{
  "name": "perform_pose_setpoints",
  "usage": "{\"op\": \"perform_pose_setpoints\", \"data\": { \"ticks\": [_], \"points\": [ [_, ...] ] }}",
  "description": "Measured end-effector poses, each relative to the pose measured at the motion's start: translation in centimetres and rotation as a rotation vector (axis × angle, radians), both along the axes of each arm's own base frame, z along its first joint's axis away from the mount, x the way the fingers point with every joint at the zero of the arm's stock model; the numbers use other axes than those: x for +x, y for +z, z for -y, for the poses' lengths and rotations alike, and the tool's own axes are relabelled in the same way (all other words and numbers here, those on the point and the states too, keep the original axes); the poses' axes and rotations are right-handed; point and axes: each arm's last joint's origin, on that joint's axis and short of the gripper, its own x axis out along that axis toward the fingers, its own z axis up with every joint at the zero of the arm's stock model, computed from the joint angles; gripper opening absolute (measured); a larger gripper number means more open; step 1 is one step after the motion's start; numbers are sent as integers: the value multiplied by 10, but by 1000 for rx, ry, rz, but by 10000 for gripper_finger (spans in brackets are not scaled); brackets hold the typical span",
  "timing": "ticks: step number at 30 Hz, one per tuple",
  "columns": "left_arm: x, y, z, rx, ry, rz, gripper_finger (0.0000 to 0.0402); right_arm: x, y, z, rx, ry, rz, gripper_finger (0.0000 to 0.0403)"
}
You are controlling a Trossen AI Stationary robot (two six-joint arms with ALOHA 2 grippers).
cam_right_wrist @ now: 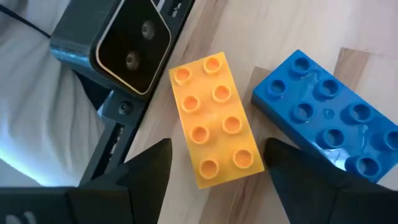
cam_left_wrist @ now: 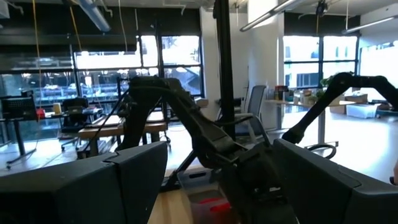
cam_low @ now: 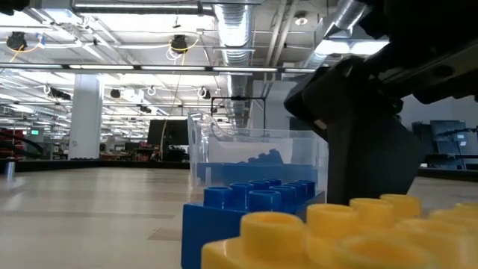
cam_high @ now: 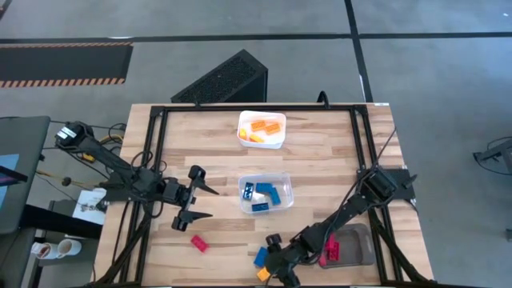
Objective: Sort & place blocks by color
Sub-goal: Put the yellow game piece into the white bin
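Right end effector (cam_right_wrist: 214, 171) spread wide over a glossy studded orange block (cam_right_wrist: 216, 118), blue block (cam_right_wrist: 326, 118) just beside it on pale wood-grain tabletop (cam_high: 320, 160), left end effector (cam_high: 200, 198) open, well apart from the orange block, red block (cam_high: 198, 242) near it.

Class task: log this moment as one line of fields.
right gripper: open over yellow block | blue block: beside it | left gripper: open, idle
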Motion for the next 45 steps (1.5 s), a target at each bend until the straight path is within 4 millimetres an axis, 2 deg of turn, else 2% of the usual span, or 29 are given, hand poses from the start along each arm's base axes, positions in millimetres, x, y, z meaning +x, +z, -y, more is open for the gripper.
{"op": "perform_pose_setpoints", "data": {
  "ticks": [4,11,18,22,26,31,36,40,45],
  "points": [
    [0,0,0,-4,7,-5,279,0,-1,1,-34,10,14,241],
    [0,-1,0,-14,3,-13,279,-4,3,3,-50,39,-24,127],
    [0,-1,0,-13,3,-15,279,-19,27,16,-125,20,-107,128],
    [0,-1,0,-13,3,-16,279,-29,53,29,-232,-44,-89,156],
    [0,-1,0,-12,3,-20,279,-37,80,49,-388,-146,-30,155],
    [0,-1,0,-12,4,-19,279,-36,117,88,-574,-349,104,129],
    [0,-2,0,-10,5,-20,279,-23,143,149,-658,-589,161,141],
    [0,-2,0,-17,3,-22,279,-4,151,208,-650,-701,162,149],
    [1,-3,0,-11,3,-35,279,21,146,286,-459,-657,175,138]
  ]
}}
